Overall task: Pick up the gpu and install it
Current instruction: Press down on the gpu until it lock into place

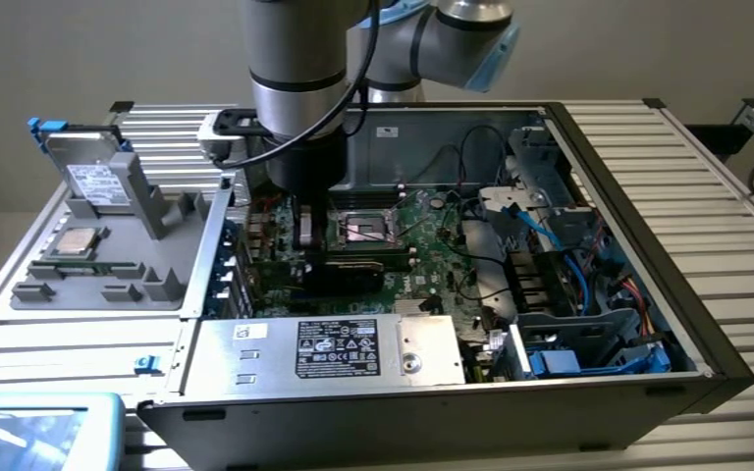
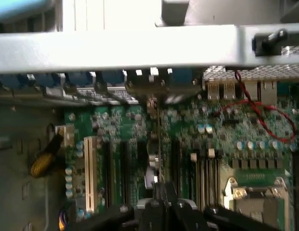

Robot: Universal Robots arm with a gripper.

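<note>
Edgewise, gpu (image 2: 157, 144) in hand (image 2: 161, 202) over motherboard (image 2: 221, 139).

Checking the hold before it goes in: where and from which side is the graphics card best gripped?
By its upper edge, from above, pinching the flat faces. The graphics card stands on edge over the motherboard slots, so its lower edge must stay free. The gripper holds it so.
</note>
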